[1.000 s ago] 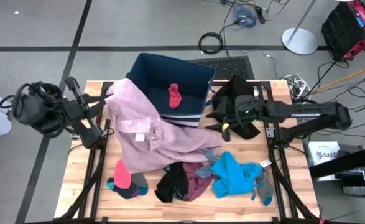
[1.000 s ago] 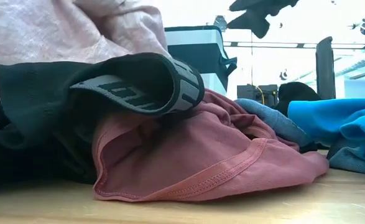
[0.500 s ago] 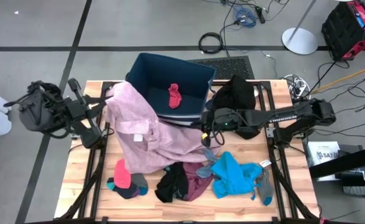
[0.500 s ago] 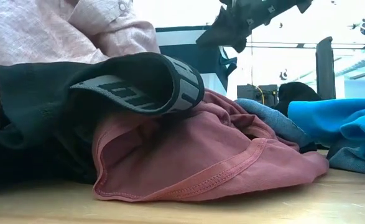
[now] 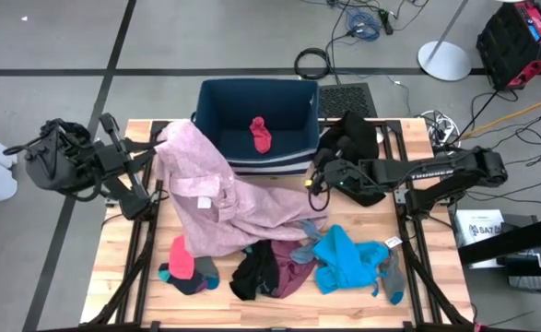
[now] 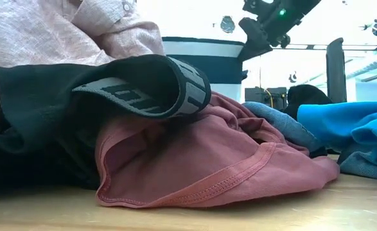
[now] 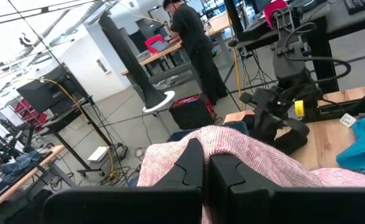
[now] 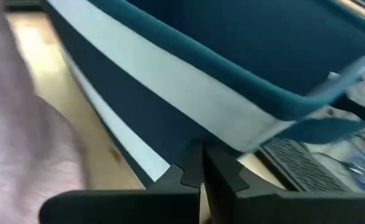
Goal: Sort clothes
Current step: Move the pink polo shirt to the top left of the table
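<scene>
The left hand (image 7: 204, 171) is pinching the pale pink garment (image 5: 217, 198), draped down onto the bench (image 5: 436, 286) in front of the bin (image 5: 256, 168); the right hand (image 5: 314, 182), shut on nothing, is risking snagging the fabric or shoving the bin.

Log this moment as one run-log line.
left hand: shut on pink shirt | right hand: shut, empty, beside bin | red sock: in bin
</scene>
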You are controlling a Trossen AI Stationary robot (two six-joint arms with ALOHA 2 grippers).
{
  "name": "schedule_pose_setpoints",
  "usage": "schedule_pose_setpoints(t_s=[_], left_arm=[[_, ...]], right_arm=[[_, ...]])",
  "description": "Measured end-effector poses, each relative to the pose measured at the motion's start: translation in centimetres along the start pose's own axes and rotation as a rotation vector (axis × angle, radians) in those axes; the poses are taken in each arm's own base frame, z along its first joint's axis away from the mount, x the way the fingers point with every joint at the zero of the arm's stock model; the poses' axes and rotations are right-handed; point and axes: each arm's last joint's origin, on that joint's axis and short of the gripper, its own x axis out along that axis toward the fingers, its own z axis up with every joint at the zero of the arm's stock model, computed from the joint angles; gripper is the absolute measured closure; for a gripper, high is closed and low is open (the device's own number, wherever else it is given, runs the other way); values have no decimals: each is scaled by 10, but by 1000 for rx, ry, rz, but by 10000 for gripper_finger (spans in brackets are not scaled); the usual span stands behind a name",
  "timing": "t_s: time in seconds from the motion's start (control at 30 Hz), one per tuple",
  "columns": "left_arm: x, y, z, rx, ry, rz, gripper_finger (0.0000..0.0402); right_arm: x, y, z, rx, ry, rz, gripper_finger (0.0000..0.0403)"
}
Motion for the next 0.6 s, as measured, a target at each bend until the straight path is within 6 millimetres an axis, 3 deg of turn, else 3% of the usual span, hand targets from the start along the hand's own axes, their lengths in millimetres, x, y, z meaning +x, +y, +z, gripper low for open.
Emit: schedule_pose_setpoints(t_s=[0.17, 0.4, 0.6], left_arm=[[0, 0, 1, -10, -3, 1, 401], [0, 0, 7, -80, -46, -76, 401], [2, -6, 19, -160, -82, -70, 401]], right_arm=[[-5, 4, 3, 12, -6, 136, 403], [-32, 25, 14, -18, -87, 756, 377], [-23, 60, 0, -169, -69, 812, 294]])
